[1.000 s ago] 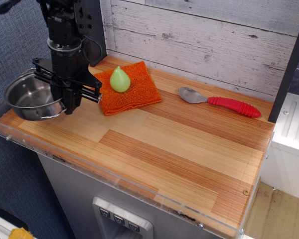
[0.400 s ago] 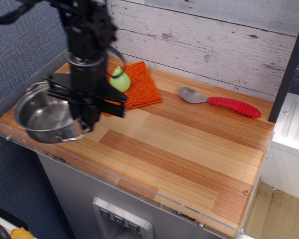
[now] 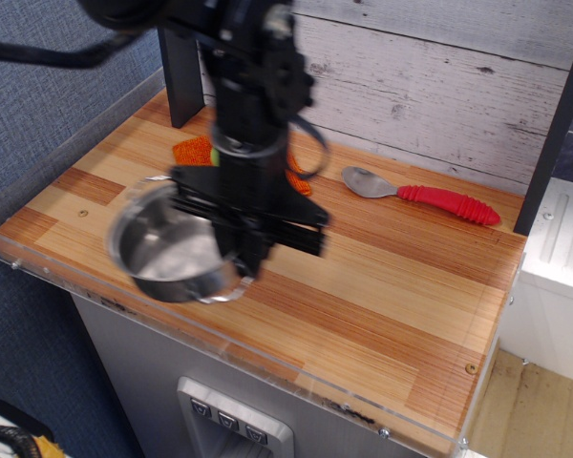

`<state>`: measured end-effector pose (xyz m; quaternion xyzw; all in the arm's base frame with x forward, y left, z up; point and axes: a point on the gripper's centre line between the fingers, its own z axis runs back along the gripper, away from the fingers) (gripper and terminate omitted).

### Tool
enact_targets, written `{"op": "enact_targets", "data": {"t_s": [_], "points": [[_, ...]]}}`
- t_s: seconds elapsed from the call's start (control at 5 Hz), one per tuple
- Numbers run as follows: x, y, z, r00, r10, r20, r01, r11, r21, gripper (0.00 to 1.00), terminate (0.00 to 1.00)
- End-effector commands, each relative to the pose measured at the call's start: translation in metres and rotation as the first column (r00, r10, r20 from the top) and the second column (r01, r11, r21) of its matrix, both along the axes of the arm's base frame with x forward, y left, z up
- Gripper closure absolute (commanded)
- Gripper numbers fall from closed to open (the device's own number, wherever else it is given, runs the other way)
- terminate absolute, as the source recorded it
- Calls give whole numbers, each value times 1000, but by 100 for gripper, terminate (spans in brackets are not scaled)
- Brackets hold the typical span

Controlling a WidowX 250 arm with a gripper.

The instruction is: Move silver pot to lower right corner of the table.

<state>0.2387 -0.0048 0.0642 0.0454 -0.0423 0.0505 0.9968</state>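
While the jaws stand clenched on the near-right part of the silver pot's rim, the gripper carries the pot clear of the wood, so the step in hand looks like the carry: pot lifted, somewhere over the left-middle of the table, with the goal corner well apart to the right and front. One finger seems to sit inside the wall and one outside, though the dark metal blurs together and I cannot tell exactly where each pad meets the steel. The pot hangs mouth-up and a little tilted, its opening leaning toward the camera and left so the inside floor shows; being round it has no true long axis, but one thin wire handle shows near the bottom rim by the fingers and another at the far upper-left rim, so the handle line runs roughly from back-left to front-right. The next move, as I judge it, calls for more travel right and toward the front edge, then a level descent so the base meets the wood flat inside the clear rim before letting go. Behind the arm, an orange cloth is mostly hidden, and a red-handled spoon lies near the back, out of the likely path.
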Motion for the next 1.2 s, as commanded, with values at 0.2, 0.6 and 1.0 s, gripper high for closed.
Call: {"op": "enact_targets", "data": {"t_s": [0.2,0.6,1.0], "points": [[13,-80,-12,985,-163,53,164,986,-7,100,0],[15,-106,-28,982,-170,77,172,985,-29,100,0],[16,-122,-41,979,-190,71,192,981,-24,100,0]]}}
